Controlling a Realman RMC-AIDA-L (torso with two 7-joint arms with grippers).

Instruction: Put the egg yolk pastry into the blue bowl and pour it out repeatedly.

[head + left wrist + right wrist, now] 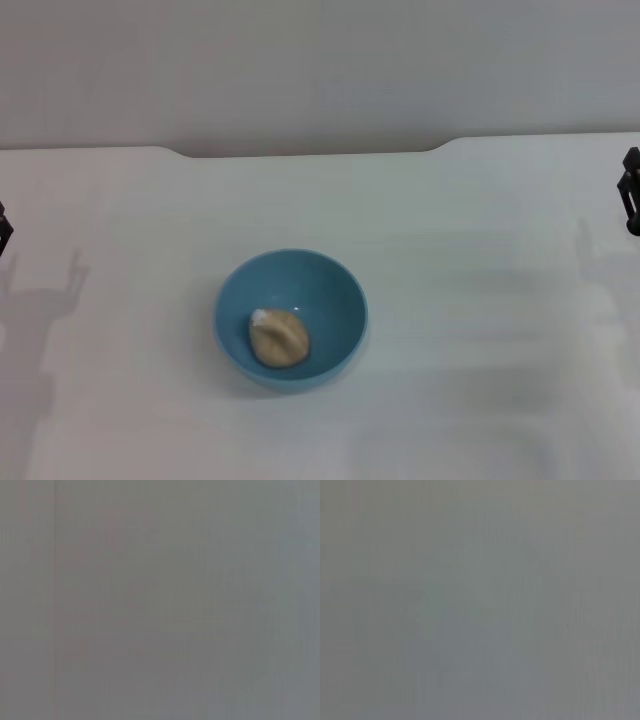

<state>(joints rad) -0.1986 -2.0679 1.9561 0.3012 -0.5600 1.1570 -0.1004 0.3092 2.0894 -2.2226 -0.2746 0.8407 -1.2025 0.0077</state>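
Bowl and contents: the blue bowl (290, 318) stands upright on the white table (480, 300), its round rim level and its mouth open upward. Inside it lies the egg yolk pastry (279, 337), a pale tan lump resting on the bowl's floor against the near-left part of the inner wall, with a small whitish patch at its upper left edge. The pastry is roughly rounded, only slightly longer than wide, so that no clear long axis or pointing direction can be told. No writing, brand or label can be seen on the bowl or the pastry. Left gripper (4, 228): a dark sliver at the table's left edge, well apart from the bowl; its jaws are spread. Right gripper (631, 192): a dark part at the table's right edge, likewise well apart from the bowl, jaws partly open. Both wrist views show only a uniform grey field.
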